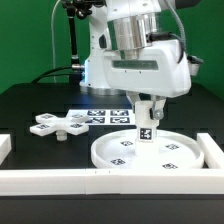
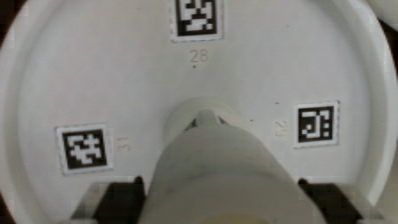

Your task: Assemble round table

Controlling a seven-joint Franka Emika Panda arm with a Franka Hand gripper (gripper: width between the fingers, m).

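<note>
At the exterior view's left, the cross-shaped foot piece (image 1: 57, 124) stands on its short peg on the table (image 1: 30, 100), well apart from the arm. Further right, the gripper (image 1: 146, 108) is clenched on the leg (image 1: 145, 128), held upright with its long axis vertical. It runs straight down from the fingers (image 2: 118, 197) toward the middle of the round disc (image 1: 145, 156). Whether its lower end touches the disc cannot be told, because the leg's own body hides that spot in the wrist view.

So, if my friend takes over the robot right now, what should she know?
Gripper: shut on the leg, holding it upright at the middle of the round disc.
Disc: flat on the table.
Foot piece: loose on the table, to the exterior view's left.
Done: leg is at the disc; fastened or not, cannot tell.
Left: fix the leg, then add the foot piece.
</note>
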